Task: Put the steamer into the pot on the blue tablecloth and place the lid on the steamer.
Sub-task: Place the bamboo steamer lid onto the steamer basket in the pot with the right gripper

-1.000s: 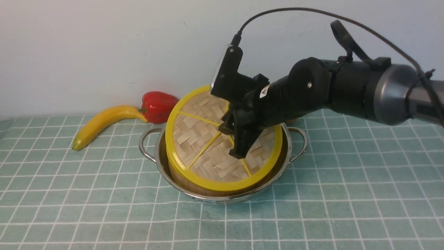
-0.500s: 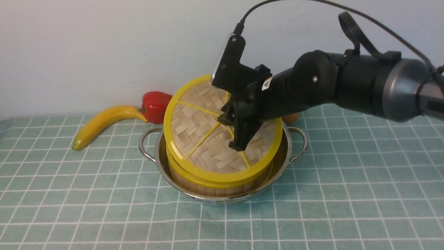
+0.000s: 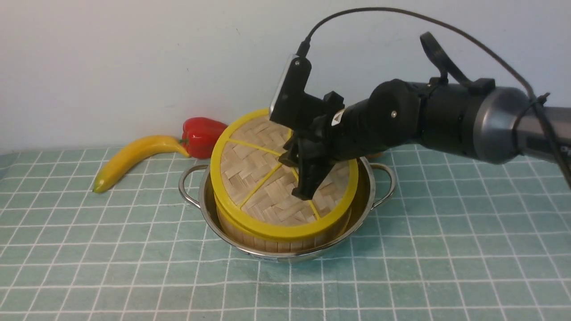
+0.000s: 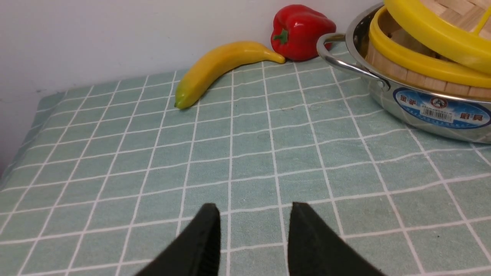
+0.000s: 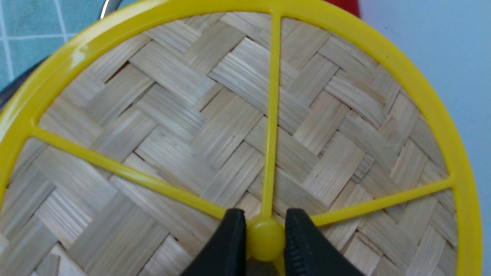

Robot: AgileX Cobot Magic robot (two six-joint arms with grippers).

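Looks like a staged mock-kitchen robot test setup: surface covered by a pale teal-blue white-grid tablecloth (image 3: 446, 232) against a bare white wall (image 3: 134, 53). Few food props: a yellow curved banana (image 3: 134, 156), a red bell pepper (image 3: 203, 136), a shiny two-handled steel pot (image 3: 285, 258). Black cabled robot arm (image 3: 401, 120) over it.

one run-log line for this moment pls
step: lidding | right claw: shut on lid | lid: tilted over steamer | steamer: in pot | left claw: open, empty
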